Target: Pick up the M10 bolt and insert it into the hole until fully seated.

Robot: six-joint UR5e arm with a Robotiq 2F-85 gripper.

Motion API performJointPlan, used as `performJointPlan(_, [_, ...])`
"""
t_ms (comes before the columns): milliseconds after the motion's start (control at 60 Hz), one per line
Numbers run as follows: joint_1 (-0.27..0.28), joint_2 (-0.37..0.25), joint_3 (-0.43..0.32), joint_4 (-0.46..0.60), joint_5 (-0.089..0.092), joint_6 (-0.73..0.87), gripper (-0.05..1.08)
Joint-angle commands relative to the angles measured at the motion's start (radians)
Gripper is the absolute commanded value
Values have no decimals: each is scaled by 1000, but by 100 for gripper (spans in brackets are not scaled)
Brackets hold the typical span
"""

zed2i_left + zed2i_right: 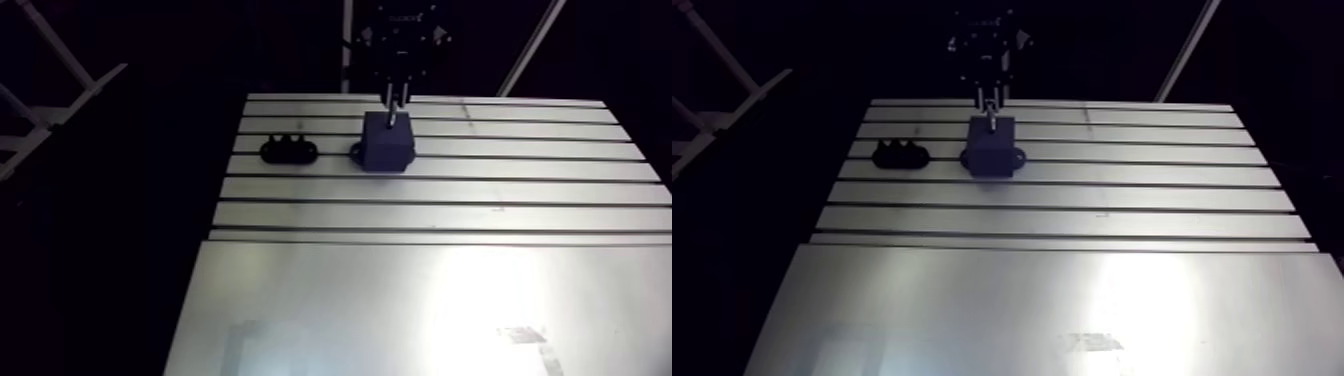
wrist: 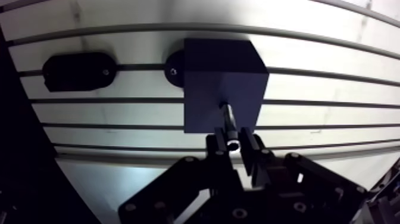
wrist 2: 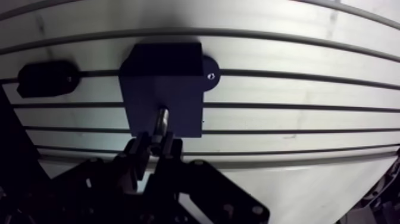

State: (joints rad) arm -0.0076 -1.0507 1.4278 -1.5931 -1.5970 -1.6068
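gripper (image 2: 233, 142) clamped on the bolt (image 2: 228, 121), tip at the hole on top of the dark block (image 2: 220, 71) on the table (image 2: 333, 89). risk: bolt looks slightly tilted, so pushing down could jam it or make it slip in the grip, leaving it only part seated.

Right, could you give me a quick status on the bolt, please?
Pincer shut on bolt. Bolt tip at block top, not seated. Nothing in the way.

The slotted aluminium table (image 1: 500, 190) runs its grooves left to right. A smooth plate (image 1: 300, 300) covers its near part, with bright glare right of centre. Pale slanted bars (image 1: 60, 90) stand far left in darkness.
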Motion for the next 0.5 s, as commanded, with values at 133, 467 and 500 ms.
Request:
performJointPlan(133, [1, -1, 4, 8, 2, 0, 108])
performJointPlan(467, [1, -1, 6, 8, -2, 0, 108])
performJointPlan(500, [1, -1, 6, 8, -2, 0, 108])
